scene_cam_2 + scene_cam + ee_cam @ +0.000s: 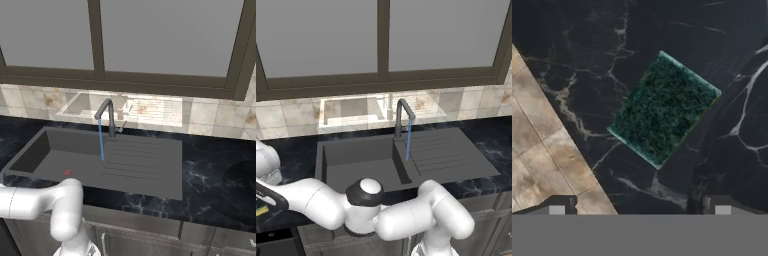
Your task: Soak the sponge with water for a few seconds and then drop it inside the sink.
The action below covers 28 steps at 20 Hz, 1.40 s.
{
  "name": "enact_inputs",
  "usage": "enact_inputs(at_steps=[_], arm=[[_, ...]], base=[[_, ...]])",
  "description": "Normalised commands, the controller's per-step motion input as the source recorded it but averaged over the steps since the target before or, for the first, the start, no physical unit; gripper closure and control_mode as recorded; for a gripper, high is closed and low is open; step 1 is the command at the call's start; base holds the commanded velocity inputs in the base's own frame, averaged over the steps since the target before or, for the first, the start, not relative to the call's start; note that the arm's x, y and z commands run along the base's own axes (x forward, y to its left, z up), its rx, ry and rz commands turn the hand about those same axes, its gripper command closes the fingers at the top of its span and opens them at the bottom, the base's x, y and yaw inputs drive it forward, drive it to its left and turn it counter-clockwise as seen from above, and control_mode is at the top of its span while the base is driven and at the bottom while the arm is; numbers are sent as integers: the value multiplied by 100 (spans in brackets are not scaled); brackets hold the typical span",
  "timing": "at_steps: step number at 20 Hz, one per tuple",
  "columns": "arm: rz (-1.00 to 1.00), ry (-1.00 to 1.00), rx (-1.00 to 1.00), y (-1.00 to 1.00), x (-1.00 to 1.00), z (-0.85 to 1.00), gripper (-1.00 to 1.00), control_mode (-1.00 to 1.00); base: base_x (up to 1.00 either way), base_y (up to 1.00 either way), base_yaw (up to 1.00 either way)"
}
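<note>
Gripper (640,207) spread wide, its two dark tips apart, grasping nothing; small rectangular sponge with dark green scouring face up (663,109) flat on marbled black countertop (587,55), beyond the tips; farther off, thin light-blue water stream (408,140) falling onto ledge beside large dark grey matte sink basin (356,157).

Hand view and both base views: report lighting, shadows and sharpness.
Hand view: flat, even light; the sponge lies green side up on the countertop, sharp-edged, with no clear shadow. Left base view: soft and slightly blurred, the water a clean blue line. Right base view: the sink matte, without glare.
</note>
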Motion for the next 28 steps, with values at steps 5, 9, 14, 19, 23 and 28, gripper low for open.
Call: enact_inputs(at_steps=[5, 9, 14, 19, 23, 28], arm=[[1, 3, 0, 10, 9, 0, -100, -100], [0, 4, 0, 5, 12, 0, -100, -100], [-2, 5, 0, 0, 17, 0, -100, -100], [-8, 1, 0, 0, 13, -3, -100, -100], [-12, 0, 0, 1, 12, -13, -100, -100], [-14, 0, 0, 4, 6, -17, -100, -100]], base=[[0, 0, 0], [0, 0, 0], [0, 0, 0], [0, 0, 0], [0, 0, 0], [0, 0, 0]])
